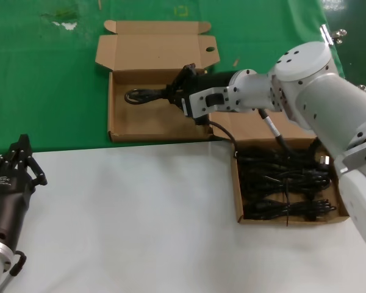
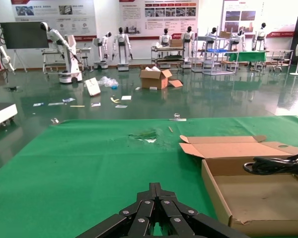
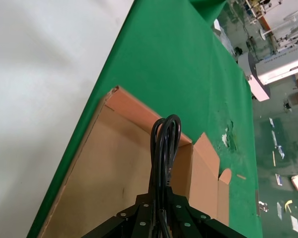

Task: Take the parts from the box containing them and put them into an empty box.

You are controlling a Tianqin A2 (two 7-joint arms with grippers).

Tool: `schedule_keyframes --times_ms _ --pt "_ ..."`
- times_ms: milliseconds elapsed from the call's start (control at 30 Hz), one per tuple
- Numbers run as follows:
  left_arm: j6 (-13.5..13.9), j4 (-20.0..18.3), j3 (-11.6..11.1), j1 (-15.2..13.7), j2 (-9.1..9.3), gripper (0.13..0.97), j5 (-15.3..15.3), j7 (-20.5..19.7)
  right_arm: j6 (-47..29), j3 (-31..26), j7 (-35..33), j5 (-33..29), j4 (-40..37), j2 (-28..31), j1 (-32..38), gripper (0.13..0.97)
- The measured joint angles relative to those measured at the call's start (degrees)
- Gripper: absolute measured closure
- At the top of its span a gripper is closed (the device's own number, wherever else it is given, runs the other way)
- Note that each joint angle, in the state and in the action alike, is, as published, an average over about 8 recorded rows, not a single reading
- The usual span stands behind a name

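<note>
My right gripper is shut on a black power cord bundle and holds it over the bare floor of the empty box, which lies open on the green mat. In the right wrist view the cord's loop sticks out past the gripper above the box's floor. The box containing the parts sits at the right on the white surface, holding several black cords. My left gripper rests shut at the near left, away from both boxes; from its wrist the gripper faces the green mat, with the empty box off to the right.
The empty box's lid lies folded back on the green mat. The white table surface lies between my two arms. My right arm's bulky forearm crosses above the far edge of the full box.
</note>
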Motion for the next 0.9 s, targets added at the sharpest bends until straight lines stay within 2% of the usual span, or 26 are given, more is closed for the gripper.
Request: schedule_keyframes --times_ms 233,667,900 --pt "0.00 0.00 0.00 0.00 0.00 0.957 0.00 0.00 3.00 -7.28 -0.78 5.99 1.21 -0.63 -1.55 0.930" --pt "0.00 0.00 0.00 0.00 0.00 0.957 0.00 0.00 7.77 -23.64 -1.38 21.55 3.14 -0.76 -2.37 0.930" --pt "0.00 0.00 0.00 0.00 0.00 0.957 0.00 0.00 9.83 -32.10 -1.91 30.30 4.04 -0.77 -2.50 0.886"
